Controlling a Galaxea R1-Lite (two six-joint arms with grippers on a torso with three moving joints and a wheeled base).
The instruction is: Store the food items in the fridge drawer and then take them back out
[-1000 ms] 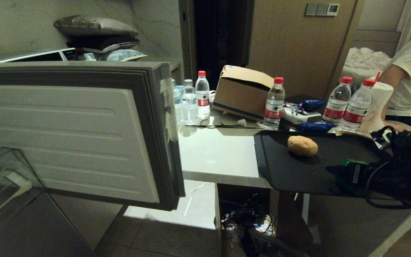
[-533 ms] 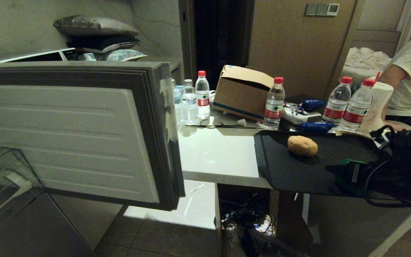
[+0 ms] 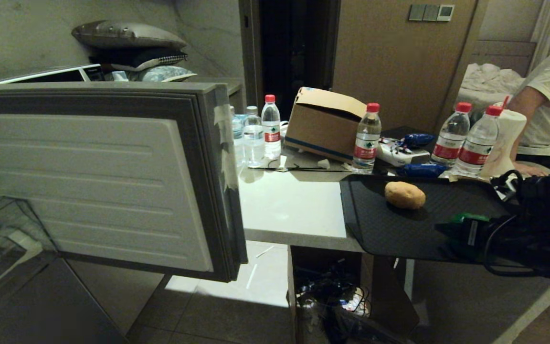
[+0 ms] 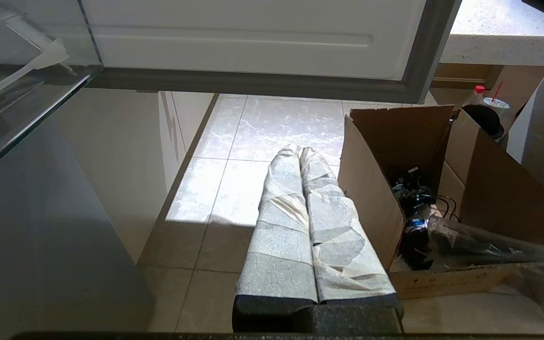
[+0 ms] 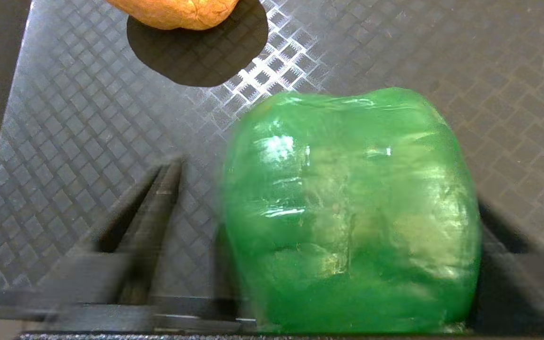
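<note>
Green food item (image 5: 352,212), glossy and rounded, fills the lower right of the right wrist view between the right gripper's (image 5: 319,245) spread jaws; one dark finger (image 5: 154,208) stands clear of it with a gap, the other side is hidden, so whether it is gripped cannot be told. Beyond it the potato (image 3: 404,195) lies on the black tray (image 3: 380,224), right of centre in the head view. Fridge drawer (image 3: 98,177) stands pulled out at left, while the left gripper (image 4: 312,226) hangs pressed together over the floor.
</note>
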